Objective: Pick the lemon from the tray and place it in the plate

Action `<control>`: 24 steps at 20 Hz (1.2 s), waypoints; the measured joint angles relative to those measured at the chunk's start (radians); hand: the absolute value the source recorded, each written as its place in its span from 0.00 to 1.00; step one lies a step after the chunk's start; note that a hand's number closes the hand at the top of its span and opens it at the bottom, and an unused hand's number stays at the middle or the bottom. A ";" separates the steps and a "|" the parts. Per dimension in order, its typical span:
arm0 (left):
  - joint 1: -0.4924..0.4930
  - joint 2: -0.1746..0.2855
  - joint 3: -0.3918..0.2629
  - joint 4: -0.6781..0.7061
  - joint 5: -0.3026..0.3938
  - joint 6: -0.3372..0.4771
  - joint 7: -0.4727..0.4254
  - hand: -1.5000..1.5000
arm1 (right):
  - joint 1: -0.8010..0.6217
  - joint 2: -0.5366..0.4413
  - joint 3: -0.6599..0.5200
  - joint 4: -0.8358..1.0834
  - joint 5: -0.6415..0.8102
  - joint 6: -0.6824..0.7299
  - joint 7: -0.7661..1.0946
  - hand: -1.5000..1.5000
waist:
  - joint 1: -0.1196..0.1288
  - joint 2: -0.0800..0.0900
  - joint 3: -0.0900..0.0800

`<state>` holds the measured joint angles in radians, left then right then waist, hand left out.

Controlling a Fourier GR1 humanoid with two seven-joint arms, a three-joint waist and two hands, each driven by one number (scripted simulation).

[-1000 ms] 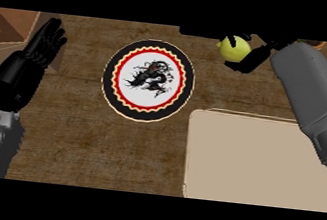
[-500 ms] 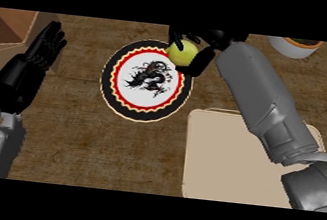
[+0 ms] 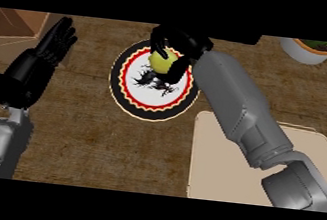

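Open over bare counter near and left of the plate, as far as the left hand. Blocked right of the plate by the right forearm. Hemmed far right by a pot, far left by a wooden box.

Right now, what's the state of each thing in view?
right hand: shut on lemon.
lemon: held over the plate, not released.
plate: flat on counter, partly hidden by right hand.
tray: flat on counter, no lemon on it.
left hand: open, resting at left.
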<state>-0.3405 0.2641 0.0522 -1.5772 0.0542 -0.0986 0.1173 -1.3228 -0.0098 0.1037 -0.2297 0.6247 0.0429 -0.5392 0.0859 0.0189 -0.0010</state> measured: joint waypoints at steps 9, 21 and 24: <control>-0.061 -0.027 -0.028 0.041 -0.017 0.000 -0.010 0.50 | 0.069 0.009 0.090 0.030 -0.079 -0.032 0.064 0.00 | 0.049 0.013 0.000; -0.092 -0.048 -0.041 0.069 -0.031 0.006 -0.013 0.50 | 0.115 0.010 0.038 -0.027 -0.348 0.036 0.028 0.00 | 0.070 0.015 0.001; -0.089 -0.041 -0.035 0.073 -0.029 -0.001 -0.021 0.50 | 0.093 0.010 0.006 -0.023 -0.435 0.073 0.043 0.00 | 0.068 0.014 0.001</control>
<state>-0.4296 0.2230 0.0174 -1.5039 0.0252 -0.0996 0.0963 -1.2299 -0.0001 0.1093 -0.2523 0.1902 0.1159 -0.4964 0.1535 0.0326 0.0002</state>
